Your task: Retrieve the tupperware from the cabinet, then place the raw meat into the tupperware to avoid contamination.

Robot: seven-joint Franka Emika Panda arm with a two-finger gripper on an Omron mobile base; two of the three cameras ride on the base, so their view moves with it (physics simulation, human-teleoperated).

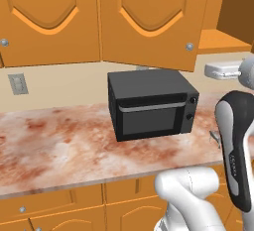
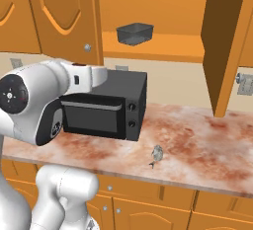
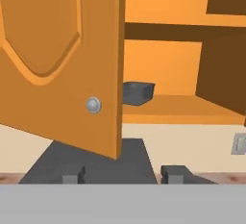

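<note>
So far only the opening of the tall orange-brown wooden wall cabinet [image 2: 163, 21] looks done: its arched-panel doors with small round silver knobs stand swung out, one door [image 3: 62, 59] hanging forward over the big black microwave box [image 2: 106, 108], the other [image 2: 225, 41] out at the far side. The small shallow rectangular tupperware [image 2: 134, 33] of grey translucent plastic sits untouched on the cabinet's lower shelf, toward the back, well above the mottled reddish marble surface [image 2: 197, 145]. In the hand view it shows just past the edge of the open door, half hidden by it.

The claw [image 3: 122, 175] hovers out in front of the cabinet and the microwave, pointing at the shelf; its two dark finger tips [image 3: 175, 174] stand apart with nothing between them, so it holds nothing.

The small pale grey lump of raw meat [image 2: 156, 154] lies on the surface, near the front edge, to the microwave's side and apart from it.

Left, by my reading: reach in past the door, grasp the tupperware, bring it down onto the surface, then pick up the meat and set it inside.
</note>
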